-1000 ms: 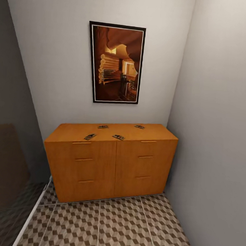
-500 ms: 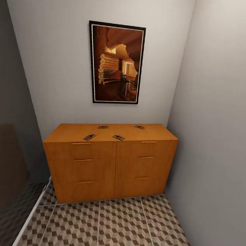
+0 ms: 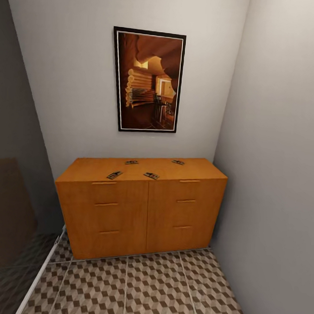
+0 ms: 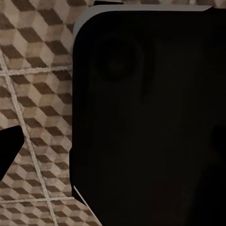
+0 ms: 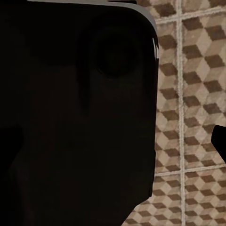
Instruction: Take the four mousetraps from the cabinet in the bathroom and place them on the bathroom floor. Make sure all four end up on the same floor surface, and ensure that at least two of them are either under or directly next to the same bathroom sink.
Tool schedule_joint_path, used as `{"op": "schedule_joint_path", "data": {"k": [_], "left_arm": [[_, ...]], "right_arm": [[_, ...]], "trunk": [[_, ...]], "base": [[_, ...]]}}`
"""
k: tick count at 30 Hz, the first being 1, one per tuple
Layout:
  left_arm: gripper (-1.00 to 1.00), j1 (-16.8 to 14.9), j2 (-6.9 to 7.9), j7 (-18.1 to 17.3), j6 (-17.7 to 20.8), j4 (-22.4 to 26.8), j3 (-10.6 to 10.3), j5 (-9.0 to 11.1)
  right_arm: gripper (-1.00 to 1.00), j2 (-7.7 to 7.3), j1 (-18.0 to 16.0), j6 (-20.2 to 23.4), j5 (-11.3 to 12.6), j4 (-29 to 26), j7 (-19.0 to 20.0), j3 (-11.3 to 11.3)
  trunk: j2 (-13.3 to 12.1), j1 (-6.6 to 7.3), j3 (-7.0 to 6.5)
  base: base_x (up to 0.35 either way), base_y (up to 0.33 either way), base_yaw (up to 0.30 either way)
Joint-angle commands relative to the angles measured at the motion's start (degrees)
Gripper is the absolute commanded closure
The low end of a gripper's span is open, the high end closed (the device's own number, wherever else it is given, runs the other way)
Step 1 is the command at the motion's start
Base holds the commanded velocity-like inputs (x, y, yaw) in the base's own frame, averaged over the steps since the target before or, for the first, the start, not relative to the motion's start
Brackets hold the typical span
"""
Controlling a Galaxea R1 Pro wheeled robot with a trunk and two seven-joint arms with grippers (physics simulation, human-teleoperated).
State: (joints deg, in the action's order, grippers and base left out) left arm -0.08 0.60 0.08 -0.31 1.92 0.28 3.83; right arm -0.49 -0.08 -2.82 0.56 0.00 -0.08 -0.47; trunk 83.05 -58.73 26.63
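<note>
No readable text, labels, brands or numbers anywhere. Framed picture above the cabinet carries no lettering; mousetraps too small to tell.

A framed picture hangs on the pale grey wall.

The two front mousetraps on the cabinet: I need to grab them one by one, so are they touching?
Apart. The head view shows the front-left mousetrap and front-right mousetrap with bare cabinet top plainly between them.
</note>
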Motion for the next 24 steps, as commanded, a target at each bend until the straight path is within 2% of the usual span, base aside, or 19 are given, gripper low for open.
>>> {"op": "schedule_joint_path", "data": {"k": [1,23,24], "left_arm": [[-1.0,-0.01,-0.05,0.01,-0.07,0.02,-0.18,0.31],[-1.0,-0.01,-0.11,0.02,0.03,0.02,-0.01,0.41],[-1.0,-0.01,-0.19,0.06,0.31,1.54,-0.11,0.43]], "right_arm": [[-1.0,-0.01,-0.01,-0.22,0.06,0.0,-0.01,-0.05],[-1.0,0.04,-0.01,-0.32,-0.51,0.0,-0.05,0.59],[-1.0,-0.07,-0.01,-0.07,-0.75,-0.16,-0.32,0.64]], "trunk": [[0.03,0.0,0.05],[0.03,0.0,0.05],[0.03,0.0,0.05]], "base": [[0.0,0.0,0.0],[0.0,0.0,0.0],[0.0,0.0,0.0]]}}
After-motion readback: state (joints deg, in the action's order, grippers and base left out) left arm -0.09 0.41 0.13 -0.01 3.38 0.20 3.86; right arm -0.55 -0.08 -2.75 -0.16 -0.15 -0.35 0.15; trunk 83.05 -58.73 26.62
